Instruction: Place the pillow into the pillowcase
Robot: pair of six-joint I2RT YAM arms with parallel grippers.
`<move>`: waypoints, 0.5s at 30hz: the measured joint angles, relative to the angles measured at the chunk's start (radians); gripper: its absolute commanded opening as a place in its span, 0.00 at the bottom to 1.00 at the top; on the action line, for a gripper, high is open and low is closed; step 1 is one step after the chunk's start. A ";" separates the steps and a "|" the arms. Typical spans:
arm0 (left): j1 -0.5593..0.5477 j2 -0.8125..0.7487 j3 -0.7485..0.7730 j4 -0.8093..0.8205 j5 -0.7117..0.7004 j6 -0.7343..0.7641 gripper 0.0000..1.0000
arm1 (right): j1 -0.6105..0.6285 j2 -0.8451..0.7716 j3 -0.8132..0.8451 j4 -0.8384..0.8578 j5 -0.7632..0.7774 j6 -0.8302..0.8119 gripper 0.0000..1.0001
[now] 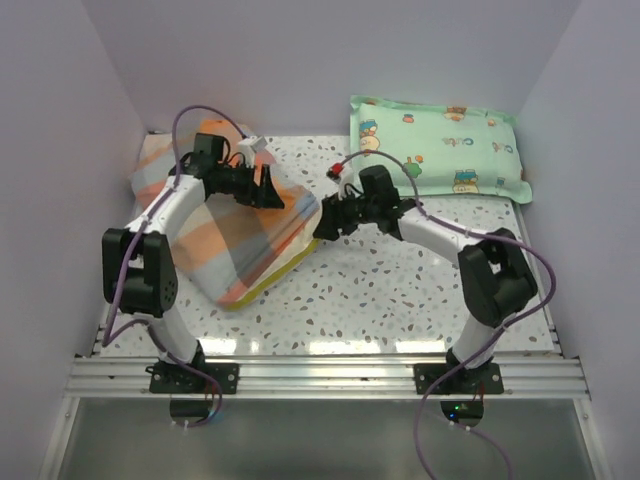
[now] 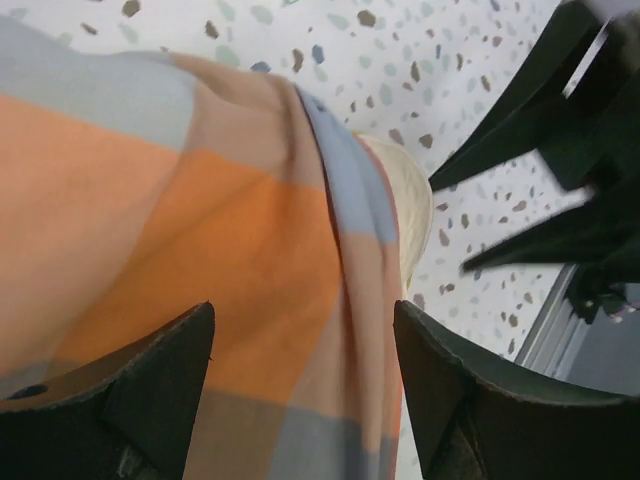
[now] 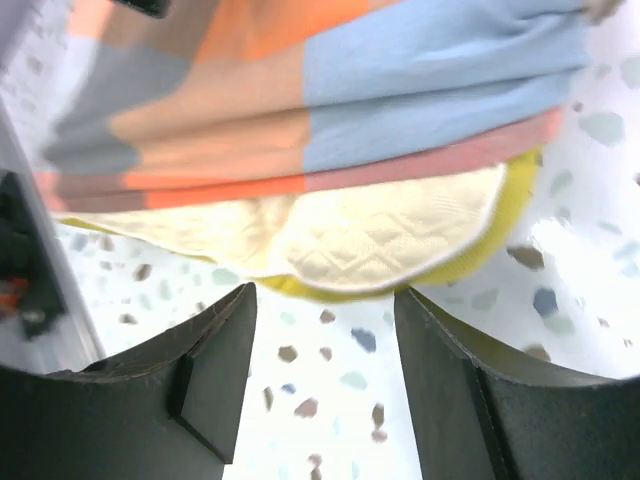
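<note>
The plaid pillowcase (image 1: 235, 235) lay on the left of the speckled desk (image 1: 400, 290), with the cream pillow (image 3: 370, 240) mostly inside it and a yellow-edged corner showing at the opening. The left hand (image 1: 270, 190) hovered spread over the fabric. The right hand (image 1: 325, 224) was spread beside that corner, gripping nothing.

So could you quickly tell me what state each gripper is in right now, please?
Left gripper: open, holding nothing.
Right gripper: open, holding nothing.

Small brown lettering, seemingly "Cute", stands on the mint-green cartoon-print rectangular fabric pillow (image 1: 440, 150) lying beyond the right gripper (image 1: 322, 225).
</note>
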 measured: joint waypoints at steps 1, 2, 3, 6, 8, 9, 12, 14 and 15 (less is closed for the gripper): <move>0.016 -0.016 0.000 -0.032 -0.023 0.041 0.79 | -0.031 -0.022 -0.009 -0.011 -0.032 0.025 0.60; 0.023 -0.034 0.000 -0.062 -0.048 0.083 0.80 | -0.066 -0.043 -0.016 -0.019 -0.062 0.050 0.60; 0.024 -0.054 0.000 -0.082 -0.074 0.114 0.84 | -0.107 -0.058 -0.018 -0.021 -0.091 0.074 0.60; -0.028 -0.151 -0.005 -0.118 -0.221 0.227 0.85 | -0.210 -0.072 -0.016 -0.024 -0.135 0.113 0.57; -0.121 -0.234 -0.034 -0.105 -0.358 0.296 0.86 | -0.247 -0.061 -0.006 -0.046 -0.134 0.128 0.54; -0.206 -0.288 -0.066 -0.086 -0.447 0.338 0.88 | -0.254 -0.047 0.005 -0.063 -0.131 0.133 0.53; -0.467 -0.389 -0.170 -0.025 -0.656 0.425 0.88 | -0.244 0.011 0.045 -0.090 -0.125 0.144 0.51; -0.618 -0.406 -0.245 0.019 -0.771 0.476 0.88 | -0.235 0.056 0.067 -0.103 -0.110 0.145 0.51; -0.670 -0.397 -0.276 0.030 -0.824 0.494 0.88 | -0.231 0.076 0.077 -0.106 -0.106 0.146 0.50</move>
